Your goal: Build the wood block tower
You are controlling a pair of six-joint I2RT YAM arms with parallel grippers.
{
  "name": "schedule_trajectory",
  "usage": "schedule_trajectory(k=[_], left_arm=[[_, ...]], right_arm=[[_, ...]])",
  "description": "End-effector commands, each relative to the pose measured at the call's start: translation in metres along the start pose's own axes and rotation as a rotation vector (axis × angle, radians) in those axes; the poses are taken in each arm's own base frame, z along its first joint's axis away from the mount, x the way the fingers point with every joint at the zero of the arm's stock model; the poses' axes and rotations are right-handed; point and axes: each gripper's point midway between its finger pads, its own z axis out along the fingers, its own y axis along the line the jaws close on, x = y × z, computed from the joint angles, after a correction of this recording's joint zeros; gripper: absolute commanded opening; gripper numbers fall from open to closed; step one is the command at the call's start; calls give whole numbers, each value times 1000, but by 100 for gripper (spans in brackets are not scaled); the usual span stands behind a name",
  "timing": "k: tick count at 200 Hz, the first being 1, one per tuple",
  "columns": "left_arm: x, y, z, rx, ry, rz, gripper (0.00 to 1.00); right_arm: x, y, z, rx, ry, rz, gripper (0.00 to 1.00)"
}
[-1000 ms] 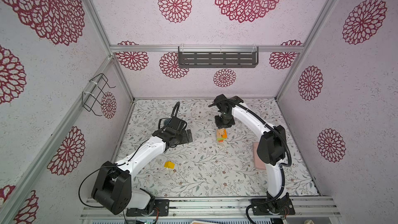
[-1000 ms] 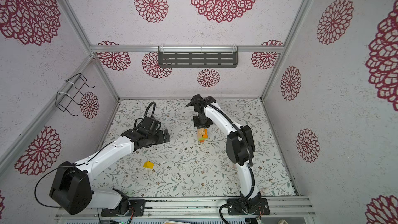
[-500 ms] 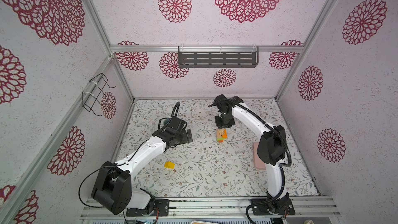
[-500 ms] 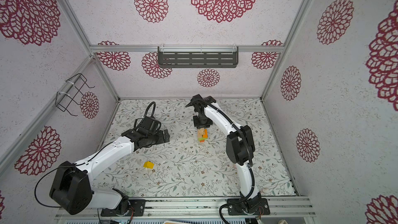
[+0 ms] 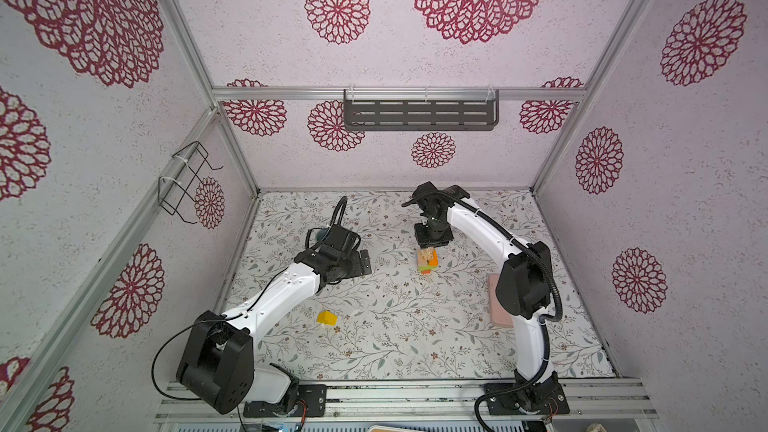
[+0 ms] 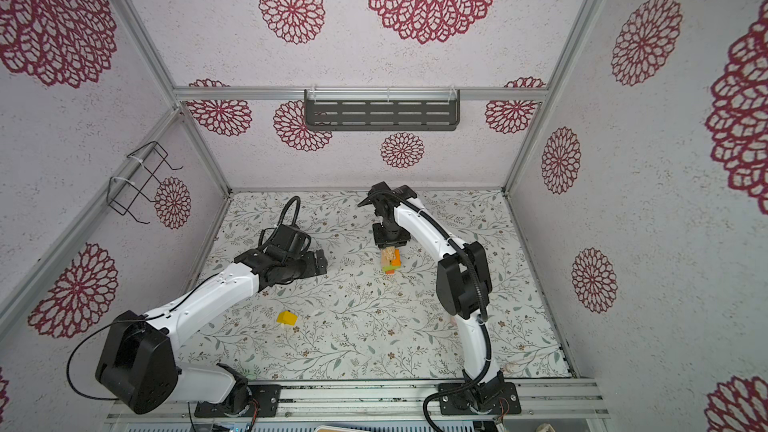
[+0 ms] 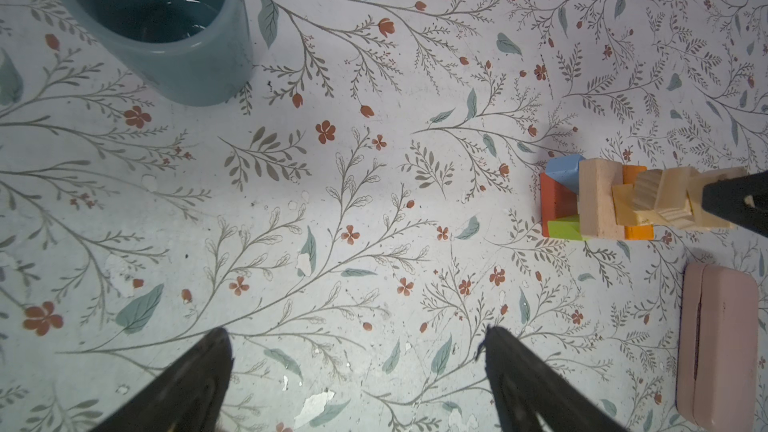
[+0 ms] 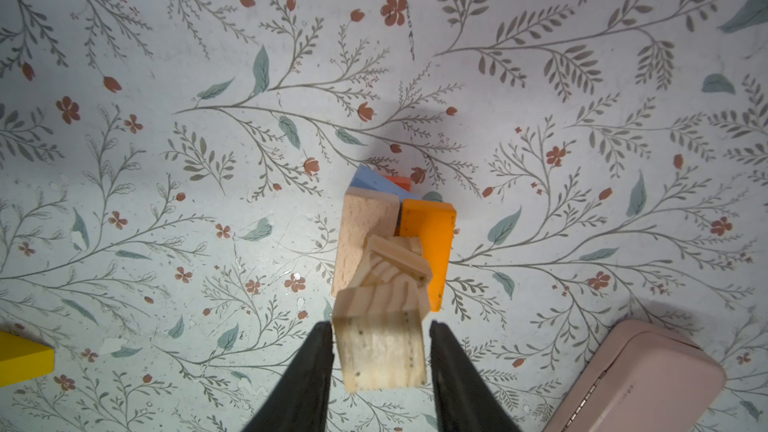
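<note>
mug (image 7: 199,72) stands upright, well apart from tower (image 7: 598,205); left fingers (image 7: 199,380) gape, right fingers (image 8: 307,376) slightly parted around top block (image 8: 382,351).

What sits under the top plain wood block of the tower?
Below the top block: stacked pale wood pieces, then a plain wood brick beside an orange brick, with a blue block, a red block and a green block lower. Their inner contact faces are covered.

right end effector (image 6: 389,245) sits atop the tower (image 6: 391,263); yellow block (image 6: 286,318) lies well apart.
</note>
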Motion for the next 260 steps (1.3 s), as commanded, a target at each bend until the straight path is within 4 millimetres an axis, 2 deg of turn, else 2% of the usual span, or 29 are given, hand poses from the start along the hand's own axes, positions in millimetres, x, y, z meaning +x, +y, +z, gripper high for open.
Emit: schedule_trajectory(k=[1, 48, 72, 95, 119, 133, 140, 153, 189, 219, 260], left_arm=[[-1, 1, -4, -7, -10, 22, 97], [-17, 9, -29, -42, -58, 35, 97], [-22, 15, -45, -60, -69, 50, 99], [-23, 31, -61, -126, -56, 65, 100], [-20, 52, -79, -184, -46, 40, 98], [-16, 62, -88, -200, -43, 14, 97], [-13, 65, -92, -207, -39, 5, 97], [-8, 73, -99, -221, -31, -7, 97], [14, 94, -110, -296, 8, -76, 96], [33, 109, -113, -342, 23, -158, 91], [68, 127, -100, -400, 85, -284, 87]], right_arm=[[-13, -4, -25, -1, -72, 4, 43], [-26, -2, -68, -45, -230, -22, 44], [-23, -8, -92, -67, -339, -34, 50], [-13, -17, -117, -94, -450, -46, 55], [3, -29, -139, -118, -561, -52, 70], [16, -36, -143, -136, -594, -53, 78], [21, -40, -146, -147, -612, -50, 85], [32, -44, -145, -171, -634, -45, 99], [60, -60, -140, -254, -729, 28, 99], [87, -84, -118, -229, -763, 120, 99], [109, -110, -89, -190, -728, 215, 99]])
